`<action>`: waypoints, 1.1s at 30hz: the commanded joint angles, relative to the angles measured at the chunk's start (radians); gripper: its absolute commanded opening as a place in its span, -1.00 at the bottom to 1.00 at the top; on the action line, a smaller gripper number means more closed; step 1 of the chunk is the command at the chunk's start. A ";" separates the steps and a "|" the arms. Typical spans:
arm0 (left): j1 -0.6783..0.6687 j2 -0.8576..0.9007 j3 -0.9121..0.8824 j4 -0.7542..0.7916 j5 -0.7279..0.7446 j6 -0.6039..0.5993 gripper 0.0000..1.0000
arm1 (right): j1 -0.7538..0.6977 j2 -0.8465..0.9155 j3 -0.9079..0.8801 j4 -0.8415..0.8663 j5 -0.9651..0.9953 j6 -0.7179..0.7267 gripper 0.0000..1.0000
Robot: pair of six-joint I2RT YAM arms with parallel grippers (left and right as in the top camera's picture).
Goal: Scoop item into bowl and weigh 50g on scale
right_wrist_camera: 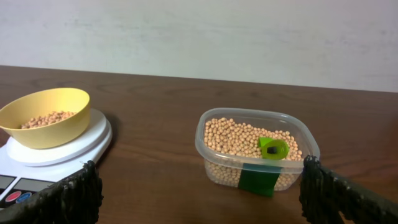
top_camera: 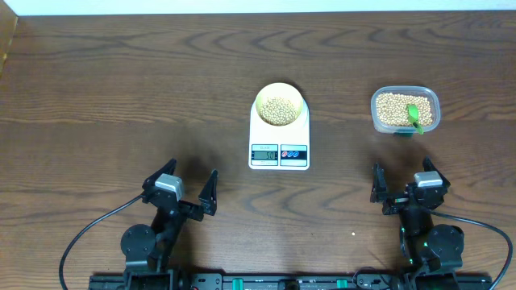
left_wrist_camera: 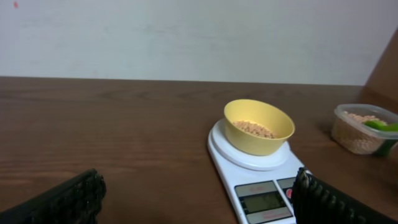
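Nearest me, low on the bench [top_camera: 121, 80]: left hand [top_camera: 187, 184] at 7 o'clock, right hand [top_camera: 401, 176] at 5 o'clock. Both are spread wide, pinching nothing. Further up, at centre, the white kitchen scale [top_camera: 280, 138], display [top_camera: 264, 153] end toward me, digits too small to read surely. The yellow-green bowl [top_camera: 280, 95] sits on its 12 o'clock end, with soybeans [top_camera: 280, 110] covering the bottom. At the bowl's 3 o'clock, well apart, a clear tub [top_camera: 376, 105] of more soybeans with a green scoop [top_camera: 414, 114] lying in it. I judge this the check-the-reading step. To do it well: hands off the bench near the kitchen scale and let the reading settle. If short, right hand takes the scoop and adds few at a time, no bumping the bowl.
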 commanded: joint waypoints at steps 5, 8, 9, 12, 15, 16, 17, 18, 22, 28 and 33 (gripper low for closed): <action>-0.004 -0.010 -0.022 -0.039 -0.192 -0.008 0.96 | 0.005 -0.007 -0.004 -0.001 -0.002 -0.008 0.98; -0.004 -0.010 -0.022 -0.050 -0.266 -0.008 0.96 | 0.005 -0.007 -0.004 -0.002 -0.002 -0.009 0.99; -0.004 -0.010 -0.022 -0.051 -0.278 -0.008 0.96 | 0.005 -0.007 -0.004 -0.002 -0.002 -0.008 0.98; -0.004 -0.010 -0.022 -0.053 -0.285 -0.009 0.96 | 0.005 -0.007 -0.004 -0.002 -0.002 -0.009 0.99; -0.004 -0.008 -0.022 -0.048 -0.275 -0.009 0.96 | 0.005 -0.007 -0.004 -0.002 -0.002 -0.008 0.99; -0.004 -0.007 -0.022 -0.048 -0.275 -0.009 0.96 | 0.005 -0.007 -0.004 -0.002 -0.002 -0.008 0.98; -0.004 -0.007 -0.022 -0.048 -0.275 -0.009 0.96 | 0.005 -0.007 -0.004 -0.001 -0.002 -0.008 0.98; -0.004 -0.006 -0.022 -0.048 -0.275 -0.009 0.96 | 0.005 -0.006 -0.004 -0.002 -0.002 -0.008 0.99; -0.004 -0.006 -0.022 -0.048 -0.275 -0.009 0.96 | 0.005 -0.006 -0.004 -0.001 -0.002 -0.009 0.99; -0.004 -0.006 -0.022 -0.048 -0.275 -0.009 0.96 | 0.005 -0.006 -0.004 -0.002 -0.002 -0.008 0.98; -0.004 -0.006 -0.022 -0.048 -0.275 -0.009 0.96 | 0.005 -0.006 -0.004 -0.002 -0.002 -0.008 0.98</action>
